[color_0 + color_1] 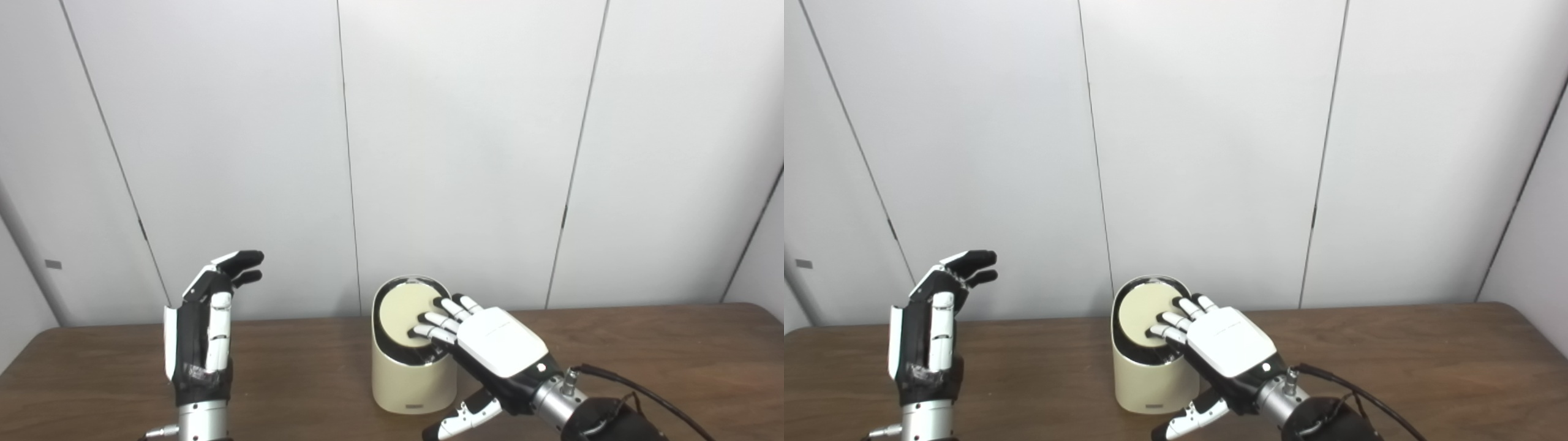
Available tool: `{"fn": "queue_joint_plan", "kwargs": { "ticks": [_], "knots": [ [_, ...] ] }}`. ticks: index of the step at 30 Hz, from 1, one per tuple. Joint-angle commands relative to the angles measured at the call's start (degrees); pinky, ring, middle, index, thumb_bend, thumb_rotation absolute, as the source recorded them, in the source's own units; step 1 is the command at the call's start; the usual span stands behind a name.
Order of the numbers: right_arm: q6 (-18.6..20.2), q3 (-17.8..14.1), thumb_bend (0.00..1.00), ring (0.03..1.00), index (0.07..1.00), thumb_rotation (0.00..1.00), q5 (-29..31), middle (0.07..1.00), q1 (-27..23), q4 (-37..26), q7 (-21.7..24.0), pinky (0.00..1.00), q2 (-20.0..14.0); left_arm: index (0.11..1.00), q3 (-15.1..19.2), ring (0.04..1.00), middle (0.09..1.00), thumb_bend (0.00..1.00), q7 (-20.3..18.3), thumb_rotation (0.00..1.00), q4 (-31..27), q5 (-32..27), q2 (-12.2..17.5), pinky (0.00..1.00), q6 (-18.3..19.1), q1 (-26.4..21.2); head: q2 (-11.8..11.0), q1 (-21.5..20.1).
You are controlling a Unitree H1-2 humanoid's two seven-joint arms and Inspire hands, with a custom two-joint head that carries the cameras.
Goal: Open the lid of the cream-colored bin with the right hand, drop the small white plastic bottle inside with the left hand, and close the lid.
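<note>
Left eye view: the cream-colored bin (411, 373) stands mid-worktop (643, 361), lid (407, 312) down under my right hand (499, 349), fingers (436, 320) spread flat. My left hand (205, 324) waits empty, fingers apart; no bottle visible. Likely closing; next, lift clear.

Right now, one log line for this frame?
lid: shut | right hand: fingers on lid | left hand: raised, open, empty | bottle: not in view

The left hand (205, 327) stands upright, empty, fingers loosely curled forward. The right hand (484, 346) lies palm-down, fingers spread flat, thumb hanging below.
</note>
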Motion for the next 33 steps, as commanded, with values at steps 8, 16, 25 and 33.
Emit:
{"fn": "queue_joint_plan", "kwargs": {
  "ticks": [8, 16, 25, 33],
  "knots": [
    [-0.1, -0.2, 0.89, 0.983, 0.844, 0.76, -4.6, 0.904, 0.0, -0.4, 0.9, 1.00, 0.1, 0.650, 0.1, 0.735, 0.693, 0.50, -0.1, 0.85, -3.5, 0.8, 0.4, 0.68, 0.0, -1.9, 0.9, -0.1],
    [-0.9, 0.6, 0.92, 0.990, 0.822, 0.79, -9.6, 0.908, 1.0, 0.7, -1.4, 1.00, 0.7, 0.655, 0.0, 0.736, 0.697, 0.48, 0.0, 0.86, -4.4, 1.2, 0.4, 0.68, 0.6, -1.7, 1.4, 0.0],
    [-0.4, 0.7, 0.92, 0.987, 0.807, 0.79, -11.6, 0.909, 1.3, 2.6, -2.1, 1.00, 1.5, 0.649, 0.0, 0.732, 0.691, 0.47, 0.1, 0.86, -5.0, 1.3, 0.0, 0.68, 1.1, -1.7, 1.5, 0.0],
    [-0.6, -1.5, 0.89, 0.998, 0.852, 0.77, -6.4, 0.929, 2.1, 2.5, -6.0, 1.00, 2.9, 0.651, 0.1, 0.736, 0.693, 0.48, -0.1, 0.85, -4.9, 1.0, 0.2, 0.69, 1.3, -1.6, 1.4, 0.0]
  ]
}}
